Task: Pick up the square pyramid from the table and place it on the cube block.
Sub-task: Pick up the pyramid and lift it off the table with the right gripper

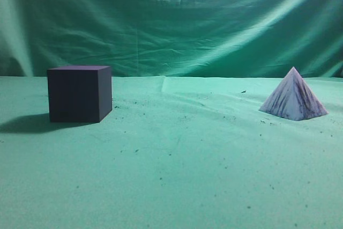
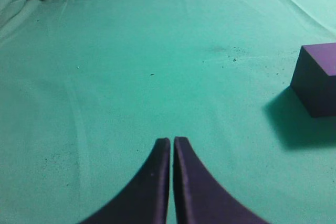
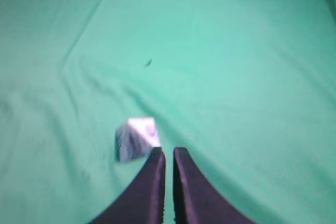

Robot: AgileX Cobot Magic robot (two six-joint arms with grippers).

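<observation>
The square pyramid, white with dark marbled streaks, stands on the green table at the right. The dark purple cube block stands at the left. No gripper shows in the exterior view. In the right wrist view my right gripper is shut and empty above the cloth, and the pyramid lies just left of its fingertips, blurred. In the left wrist view my left gripper is shut and empty, and the cube sits far to its right at the frame edge.
A wrinkled green cloth backdrop hangs behind the table. Small dark crumbs speckle the cloth between cube and pyramid. A fold in the cloth runs across the middle.
</observation>
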